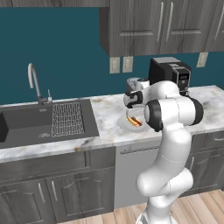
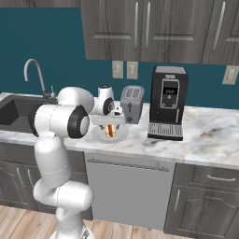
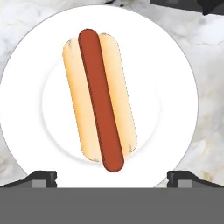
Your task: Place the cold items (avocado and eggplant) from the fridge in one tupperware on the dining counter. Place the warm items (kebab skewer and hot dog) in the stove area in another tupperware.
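Observation:
A hot dog (image 3: 99, 99), a red sausage in a pale bun, lies on a round white plate (image 3: 175, 100) on the marble counter. In the base views the hot dog (image 1: 135, 122) (image 2: 110, 130) shows just under my hand. My gripper (image 3: 112, 177) hangs straight above it, open, with the dark fingertips (image 3: 43, 178) wide apart on either side of the sausage's near end and nothing between them. The gripper (image 1: 132, 112) (image 2: 109, 122) sits a little above the plate (image 1: 124, 125) (image 2: 120, 135).
A toaster (image 2: 132, 103) and a black coffee machine (image 2: 166, 102) stand behind and right of the plate. The sink (image 1: 43, 120) with its faucet lies to the left. Wall cabinets hang overhead. Bare marble counter (image 2: 210, 135) stretches to the right.

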